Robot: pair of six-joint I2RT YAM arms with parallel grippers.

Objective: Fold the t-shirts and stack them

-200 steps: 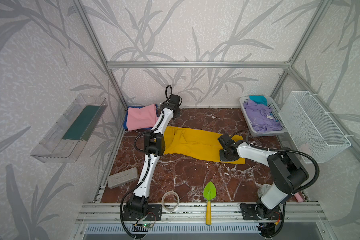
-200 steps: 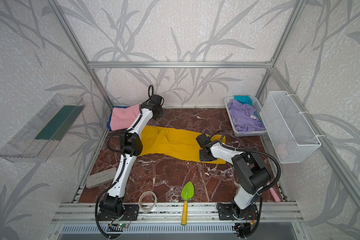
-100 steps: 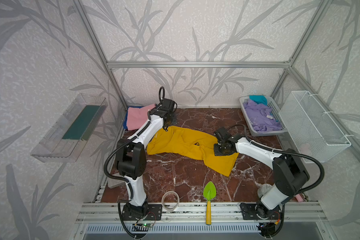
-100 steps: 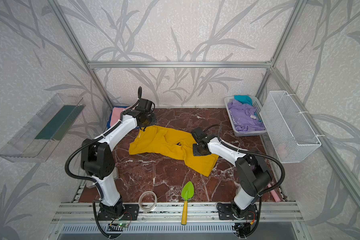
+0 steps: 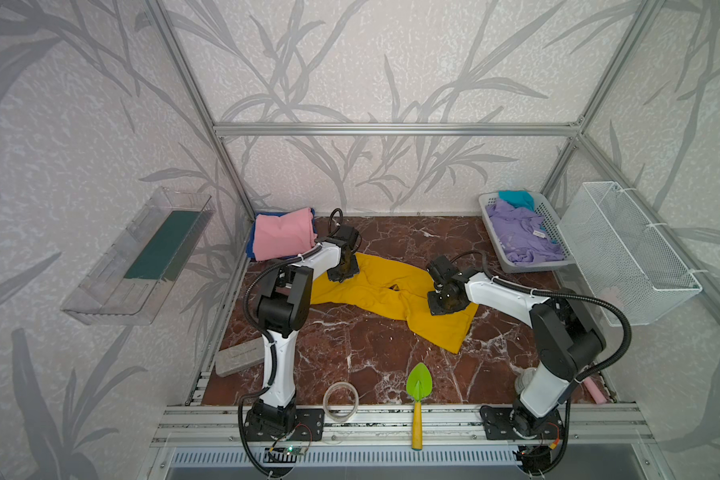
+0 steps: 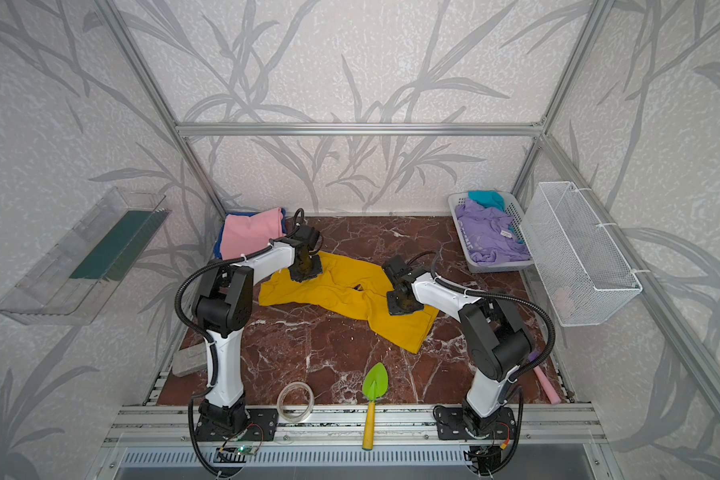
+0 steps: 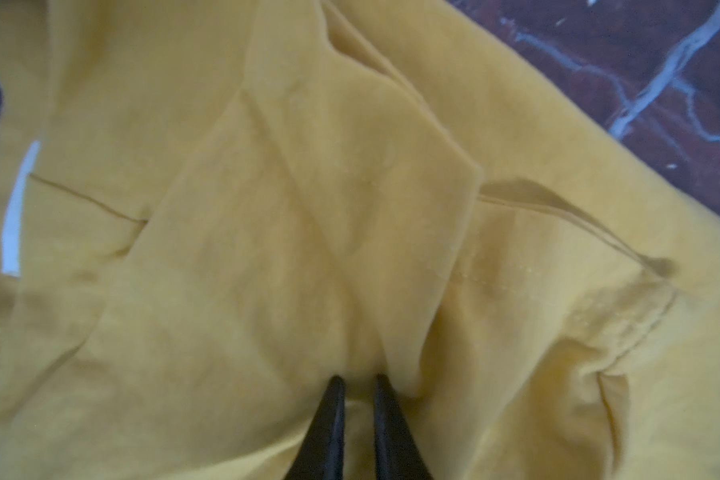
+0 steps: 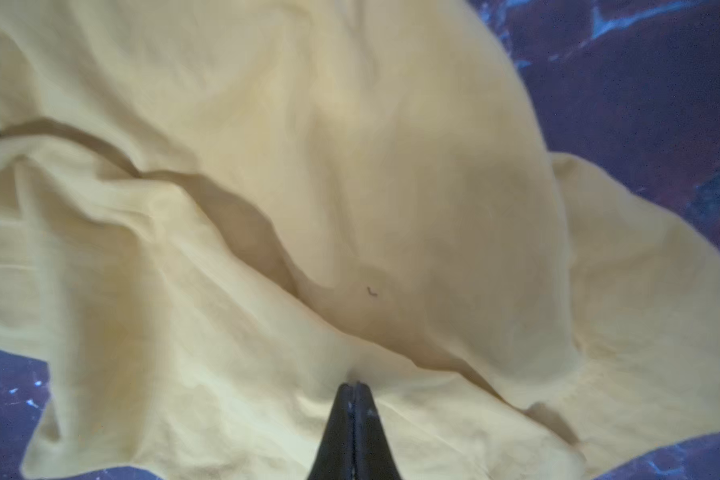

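A mustard-yellow t-shirt (image 5: 385, 291) (image 6: 350, 291) lies bunched across the middle of the marble table. My left gripper (image 5: 342, 274) (image 7: 359, 380) stands on its left end, jaws nearly together with a ridge of yellow cloth (image 7: 308, 208) pinched between them. My right gripper (image 5: 447, 301) (image 8: 353, 384) is shut on the cloth (image 8: 350, 166) near the right end, where a flap falls toward the front. A folded pink t-shirt (image 5: 282, 232) rests on a blue one (image 5: 250, 245) at the back left. Lavender (image 5: 520, 237) and teal (image 5: 515, 198) t-shirts fill the white basket (image 5: 533, 266).
A wire basket (image 5: 628, 249) hangs on the right wall and a clear tray (image 5: 142, 253) on the left wall. Near the front lie a grey block (image 5: 240, 356), a tape roll (image 5: 341, 401), a green trowel (image 5: 418, 382) and a pink stick (image 5: 595, 390).
The yellow shirt went from a flat strip to a bunched shape with its right part flopped forward. My left gripper came forward from the back onto the shirt and its jaws narrowed.
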